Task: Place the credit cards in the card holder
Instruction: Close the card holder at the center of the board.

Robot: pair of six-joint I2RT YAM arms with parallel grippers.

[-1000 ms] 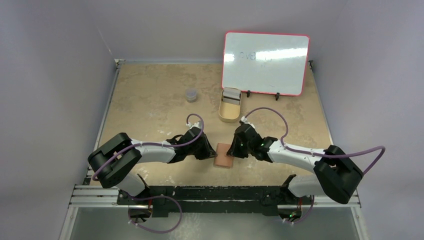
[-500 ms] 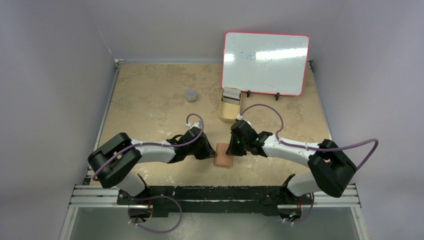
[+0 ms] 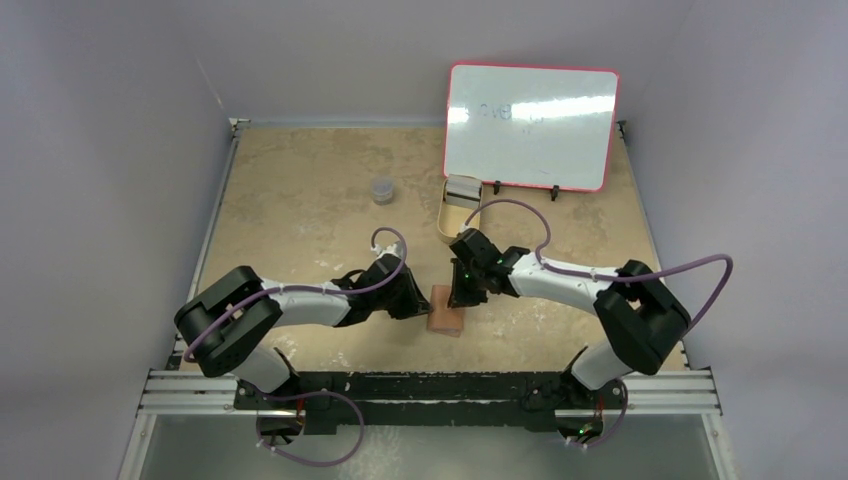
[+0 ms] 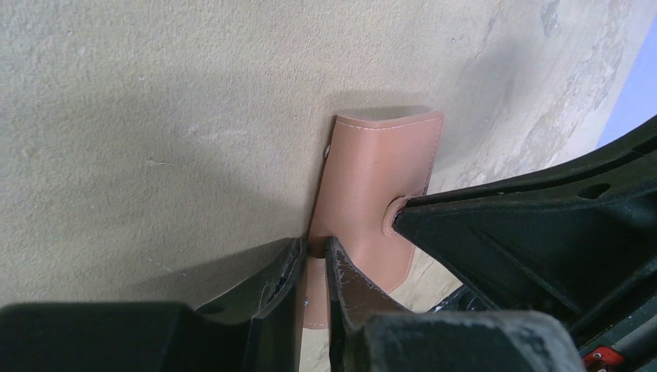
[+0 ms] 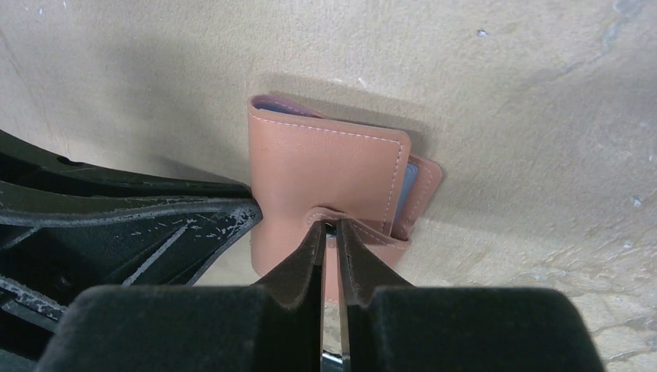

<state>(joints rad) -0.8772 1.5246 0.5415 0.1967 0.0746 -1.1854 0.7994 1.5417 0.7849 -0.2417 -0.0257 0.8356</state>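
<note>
The reddish-brown card holder (image 3: 446, 315) lies folded on the table between my two grippers. In the left wrist view my left gripper (image 4: 314, 254) is shut on the holder's (image 4: 378, 182) near edge. In the right wrist view my right gripper (image 5: 330, 226) is shut on the holder's (image 5: 325, 170) closing strap. A blue-grey credit card edge (image 5: 405, 183) peeks from the holder's right side. More credit cards (image 3: 462, 187) stand in the far end of the tan tin (image 3: 457, 225). In the top view the left gripper (image 3: 420, 303) and the right gripper (image 3: 459, 294) sit at opposite sides of the holder.
A red-framed whiteboard (image 3: 531, 125) stands at the back right, just behind the tin. A small grey cup (image 3: 381, 190) stands at the back left. The other arm's black finger fills the right of the left wrist view (image 4: 534, 232) and the left of the right wrist view (image 5: 132, 225).
My right gripper has turned a little at the card holder, and its forearm has swung toward the back. The holder looks about as wide and as folded as before. The left arm has stayed put.
</note>
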